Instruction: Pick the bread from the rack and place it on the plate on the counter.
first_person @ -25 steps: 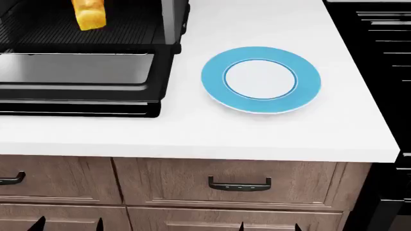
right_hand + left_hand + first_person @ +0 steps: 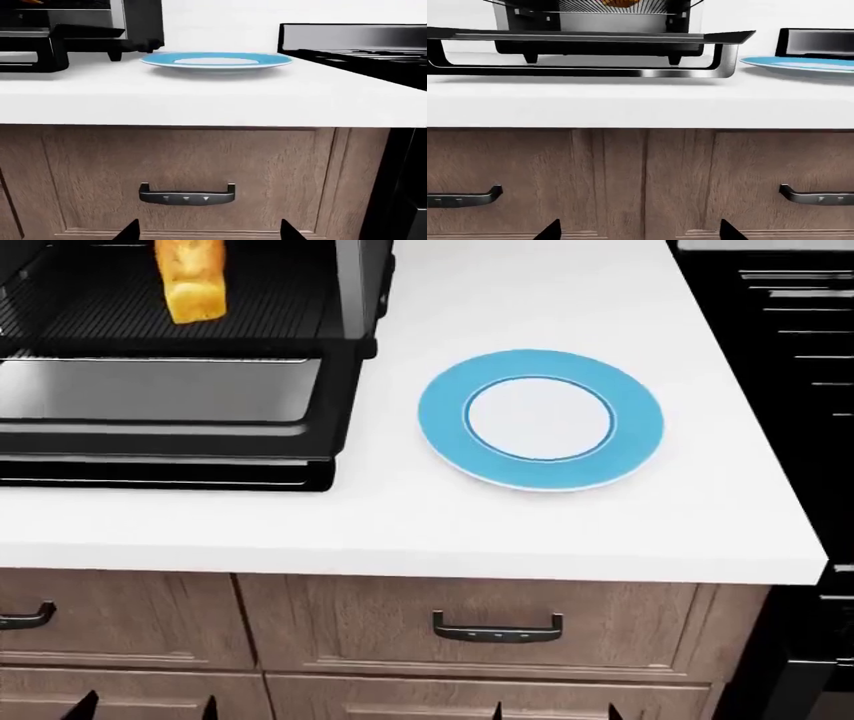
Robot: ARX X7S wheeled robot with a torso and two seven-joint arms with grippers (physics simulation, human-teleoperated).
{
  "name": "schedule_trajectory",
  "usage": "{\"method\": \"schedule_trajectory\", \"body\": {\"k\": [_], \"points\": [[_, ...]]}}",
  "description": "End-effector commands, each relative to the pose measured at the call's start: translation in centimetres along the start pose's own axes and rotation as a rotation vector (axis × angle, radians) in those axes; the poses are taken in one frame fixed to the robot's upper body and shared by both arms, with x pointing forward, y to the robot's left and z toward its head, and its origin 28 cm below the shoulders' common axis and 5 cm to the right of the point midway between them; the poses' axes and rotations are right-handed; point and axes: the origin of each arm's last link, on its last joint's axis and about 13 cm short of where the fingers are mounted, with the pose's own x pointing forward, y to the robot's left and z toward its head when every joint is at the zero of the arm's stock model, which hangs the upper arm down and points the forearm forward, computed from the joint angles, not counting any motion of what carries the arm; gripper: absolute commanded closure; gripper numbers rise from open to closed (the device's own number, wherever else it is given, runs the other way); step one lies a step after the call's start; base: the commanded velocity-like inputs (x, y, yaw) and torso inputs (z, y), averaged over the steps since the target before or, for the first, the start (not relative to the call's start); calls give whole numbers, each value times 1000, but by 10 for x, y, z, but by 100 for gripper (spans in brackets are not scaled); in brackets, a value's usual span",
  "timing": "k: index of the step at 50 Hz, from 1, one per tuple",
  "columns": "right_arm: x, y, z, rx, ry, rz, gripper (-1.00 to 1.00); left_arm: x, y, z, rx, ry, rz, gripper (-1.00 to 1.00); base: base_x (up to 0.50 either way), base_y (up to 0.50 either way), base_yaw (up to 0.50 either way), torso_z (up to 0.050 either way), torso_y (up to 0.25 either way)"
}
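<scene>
The bread (image 2: pixel 190 285) stands on the wire rack (image 2: pixel 274 310) inside the open oven at the far left; its underside peeks in the left wrist view (image 2: pixel 620 3) above the rack wires (image 2: pixel 587 7). The blue-rimmed plate (image 2: pixel 447 422) lies empty on the white counter (image 2: pixel 400 530), right of the oven; it also shows in the left wrist view (image 2: pixel 800 63) and the right wrist view (image 2: pixel 160 60). My left gripper (image 2: pixel 144 708) (image 2: pixel 640 232) and right gripper (image 2: pixel 557 710) (image 2: pixel 210 231) are open and empty, low in front of the drawers.
The oven's grey glass door (image 2: pixel 160 390) hangs open over the counter, with its handle bar (image 2: pixel 594 72) toward me. A black stove (image 2: pixel 787 320) borders the counter's right end. Brown drawers with black handles (image 2: pixel 497 628) face both grippers.
The head view has shifted: oven, bread and plate sit slightly lower in frame than before. Both grippers stay open at the bottom edge.
</scene>
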Motion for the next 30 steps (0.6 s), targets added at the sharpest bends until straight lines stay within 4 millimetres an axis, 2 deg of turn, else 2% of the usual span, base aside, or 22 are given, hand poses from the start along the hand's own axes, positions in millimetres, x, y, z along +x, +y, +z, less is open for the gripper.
{"method": "schedule_trajectory", "body": {"k": [1, 4, 15, 21, 30], "points": [[-3, 3, 8, -33, -1, 21, -100, -10, 1, 12, -9, -51, -21, -100, 0, 0, 0, 50, 0], [-5, 0, 21, -45, -19, 18, -100, -14, 0, 24, 4, -75, -24, -100, 0, 0, 0, 50, 0], [-26, -9, 90, -75, -82, 32, -100, -31, -1, 101, 49, -148, -82, -100, 0, 0, 0, 50, 0], [-31, -15, 123, -125, -126, 8, -100, -38, 0, 131, 82, -186, -99, -100, 0, 0, 0, 50, 0], [-41, -20, 156, -175, -184, -15, -100, -46, 3, 161, 116, -242, -100, -100, 0, 0, 0, 50, 0]]}}
